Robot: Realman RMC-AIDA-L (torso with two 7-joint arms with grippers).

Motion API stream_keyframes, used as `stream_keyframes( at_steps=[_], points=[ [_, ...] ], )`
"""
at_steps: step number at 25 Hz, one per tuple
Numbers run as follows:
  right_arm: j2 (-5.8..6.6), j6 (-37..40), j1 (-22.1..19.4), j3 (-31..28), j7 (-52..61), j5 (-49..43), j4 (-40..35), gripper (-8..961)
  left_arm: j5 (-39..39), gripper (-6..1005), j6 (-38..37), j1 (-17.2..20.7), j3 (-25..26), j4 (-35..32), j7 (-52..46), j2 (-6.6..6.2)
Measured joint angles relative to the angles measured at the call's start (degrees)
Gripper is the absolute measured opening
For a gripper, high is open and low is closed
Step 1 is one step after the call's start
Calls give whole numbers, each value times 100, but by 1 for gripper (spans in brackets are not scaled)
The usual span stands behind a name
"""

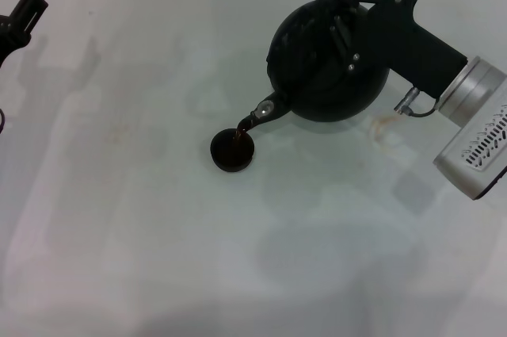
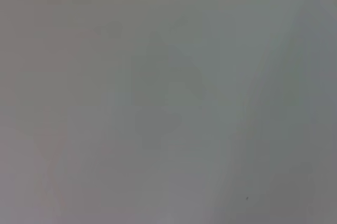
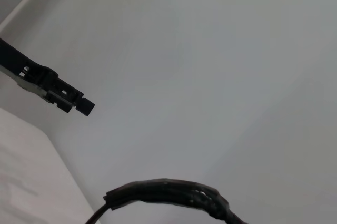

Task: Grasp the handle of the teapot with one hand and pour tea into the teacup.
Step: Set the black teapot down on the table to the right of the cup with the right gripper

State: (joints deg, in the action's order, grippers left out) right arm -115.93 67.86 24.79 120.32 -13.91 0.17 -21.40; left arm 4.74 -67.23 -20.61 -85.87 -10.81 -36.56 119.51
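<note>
The teapot (image 1: 329, 63) hangs tipped above the tabletop (image 1: 158, 258), near the middle and toward the far edge, with its short spout (image 1: 265, 111) pointing down toward the near-left. A thin dark stream of tea (image 1: 244, 128) runs from the spout into the teacup (image 1: 232, 151), which stands upright on the tabletop just below and to the near-left of the pot, holding dark liquid. The right tool (image 1: 348, 16) is pressed together on the handle (image 1: 342, 32) at the top of the pot, its arm reaching in from the right edge. In the right wrist view the ribbed handle (image 3: 174, 192) shows as a dark arc. The left tool (image 1: 28, 8) sits at the far-left corner, well apart from pot and cup; whether it is spread or pressed together I cannot tell.
</note>
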Motion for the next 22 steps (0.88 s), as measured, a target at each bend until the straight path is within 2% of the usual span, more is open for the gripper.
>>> stream_keyframes(
  at_steps=[17, 22],
  points=[
    [0, 6, 0, 9, 37, 0, -4, 133, 0, 891, 0, -22, 0, 0, 0, 2],
    [12, 35, 0, -11, 633, 5, 24, 140, 0, 891, 0, -22, 0, 0, 0, -4]
  ],
)
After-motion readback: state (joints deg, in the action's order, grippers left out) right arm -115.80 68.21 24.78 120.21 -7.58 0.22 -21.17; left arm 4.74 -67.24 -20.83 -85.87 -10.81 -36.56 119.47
